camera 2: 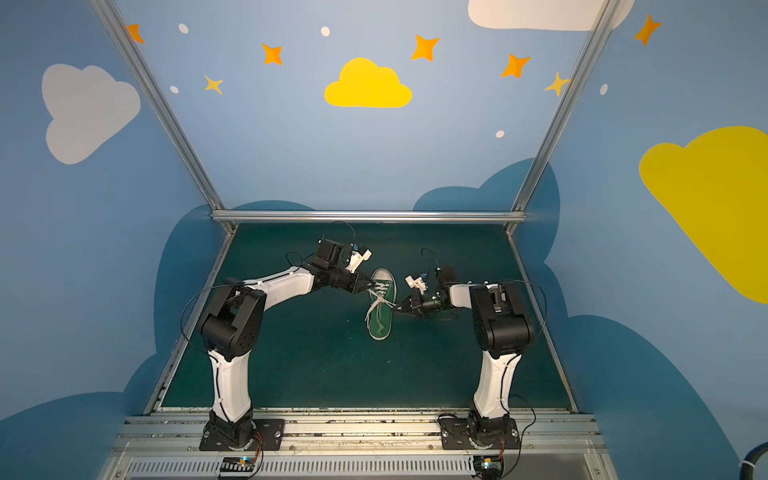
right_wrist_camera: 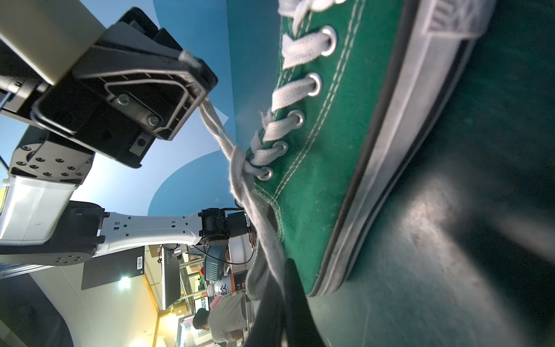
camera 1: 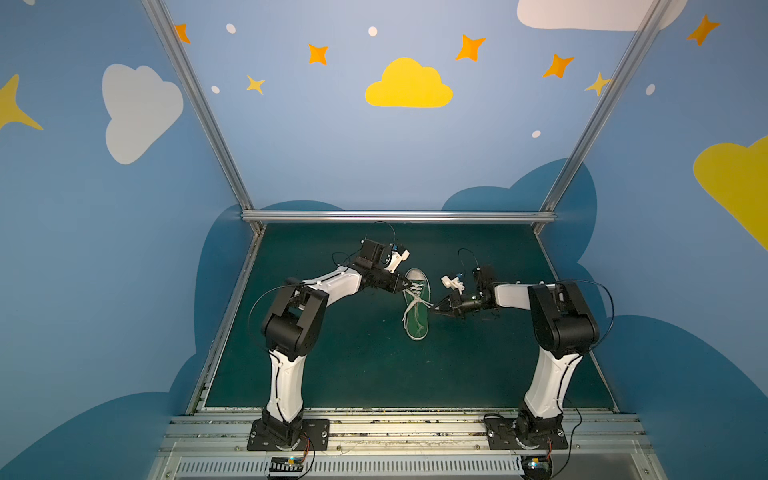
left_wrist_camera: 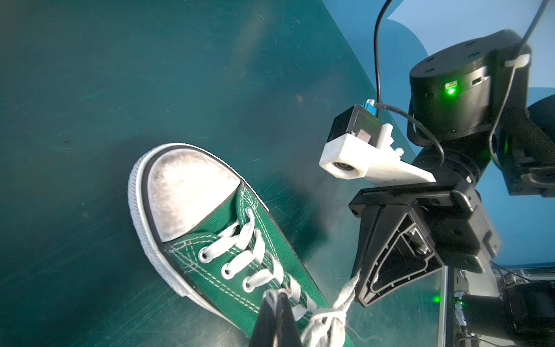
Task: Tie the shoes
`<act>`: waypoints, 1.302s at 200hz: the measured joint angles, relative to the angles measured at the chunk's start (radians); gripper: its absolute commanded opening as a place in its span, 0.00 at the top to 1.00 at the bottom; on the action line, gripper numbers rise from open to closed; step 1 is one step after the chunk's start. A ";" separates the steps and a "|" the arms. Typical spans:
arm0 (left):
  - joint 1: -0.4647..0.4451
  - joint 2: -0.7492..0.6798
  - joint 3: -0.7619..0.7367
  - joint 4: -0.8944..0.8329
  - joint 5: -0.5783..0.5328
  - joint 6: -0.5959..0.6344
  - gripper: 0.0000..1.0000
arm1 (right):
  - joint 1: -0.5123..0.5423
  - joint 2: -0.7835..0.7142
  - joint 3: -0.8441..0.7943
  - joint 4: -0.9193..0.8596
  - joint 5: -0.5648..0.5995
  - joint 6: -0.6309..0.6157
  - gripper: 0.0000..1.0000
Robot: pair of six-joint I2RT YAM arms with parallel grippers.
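Observation:
The shoe, a green canvas sneaker [camera 1: 419, 322] [camera 2: 380, 326] with a white toe cap [left_wrist_camera: 186, 192], lies mid-mat with its toe toward the back wall. Its white laces cross in a knot [right_wrist_camera: 238, 159] over the tongue. My left gripper [camera 1: 406, 286] [camera 2: 371, 286] [left_wrist_camera: 277, 296] is at the shoe's left side, shut on one lace strand whose end pokes out past the fingers [right_wrist_camera: 135, 99]. My right gripper [camera 1: 434, 308] [camera 2: 397, 308] [right_wrist_camera: 285, 270] is at the shoe's right side, shut on the other strand [left_wrist_camera: 345, 291]. Both strands run taut from the knot.
The dark green mat [camera 1: 353, 365] is bounded by an aluminium rail [camera 1: 399, 216] at the back and by blue painted walls on either side. Both arm bases stand on the metal rails at the front edge [camera 1: 395, 428].

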 measured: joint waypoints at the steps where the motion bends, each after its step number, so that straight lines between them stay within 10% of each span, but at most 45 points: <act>1: 0.000 0.000 0.000 0.000 0.000 0.000 0.97 | 0.000 0.000 -0.001 0.000 0.000 0.000 1.00; 260: 0.017 -0.037 -0.129 0.115 0.012 -0.031 0.97 | -0.058 -0.036 -0.119 0.077 0.003 -0.004 1.00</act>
